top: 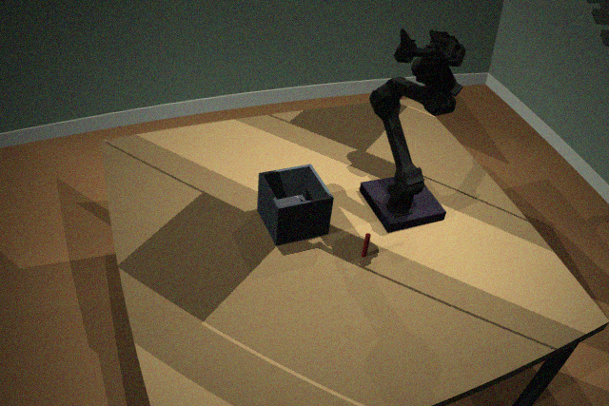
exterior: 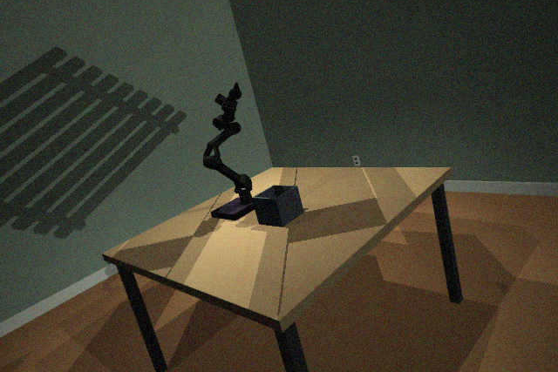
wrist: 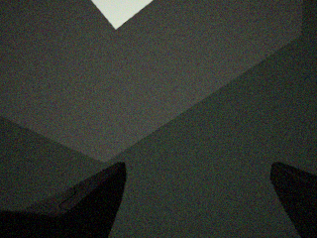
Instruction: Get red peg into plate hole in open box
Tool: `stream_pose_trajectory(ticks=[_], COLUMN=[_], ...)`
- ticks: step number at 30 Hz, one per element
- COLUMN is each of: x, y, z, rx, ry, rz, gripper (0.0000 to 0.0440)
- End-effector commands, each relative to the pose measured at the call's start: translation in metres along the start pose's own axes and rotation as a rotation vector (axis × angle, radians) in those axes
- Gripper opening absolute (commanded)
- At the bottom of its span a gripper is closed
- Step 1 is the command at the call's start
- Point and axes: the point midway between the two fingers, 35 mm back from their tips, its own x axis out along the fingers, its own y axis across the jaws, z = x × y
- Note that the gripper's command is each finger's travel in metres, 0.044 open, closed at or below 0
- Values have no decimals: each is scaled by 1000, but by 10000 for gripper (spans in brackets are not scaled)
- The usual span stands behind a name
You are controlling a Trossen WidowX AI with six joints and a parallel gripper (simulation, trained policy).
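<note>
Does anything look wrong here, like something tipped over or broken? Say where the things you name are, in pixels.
Nothing looks spilled or broken. The red peg (top: 365,245) stands upright beside the open box (top: 303,222) (exterior: 278,207), and the gripper (top: 417,38) (wrist: 197,170) is open, high above the table (top: 314,322) (exterior: 315,264).

Between the fingertips: a wide open gap in the wrist view, nothing in it; the gripper (top: 417,33) (exterior: 237,84) (wrist: 197,170) is raised high over the table.
Above the box (top: 304,222) (exterior: 278,206): open top, free from overhead; four upright walls bar entry from the sides.
Around the red peg (top: 365,245): bare tabletop at 6 o'clock in the top view; the box stands at 10 o'clock, the arm's base plate (top: 376,209) (exterior: 222,213) at 1 o'clock.
</note>
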Motion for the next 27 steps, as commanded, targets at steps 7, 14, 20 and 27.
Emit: stream_pose_trajectory(ticks=[7, 14, 20, 27], x=[9, 20, 26, 28], y=[40, 78, 91, 79], z=[-10, -51, -103, -171], rx=[4, -27, -54, -85], ry=[-16, 94, 254, 481], rz=[147, 289, 345, 327], gripper=[440, 440, 440, 440])
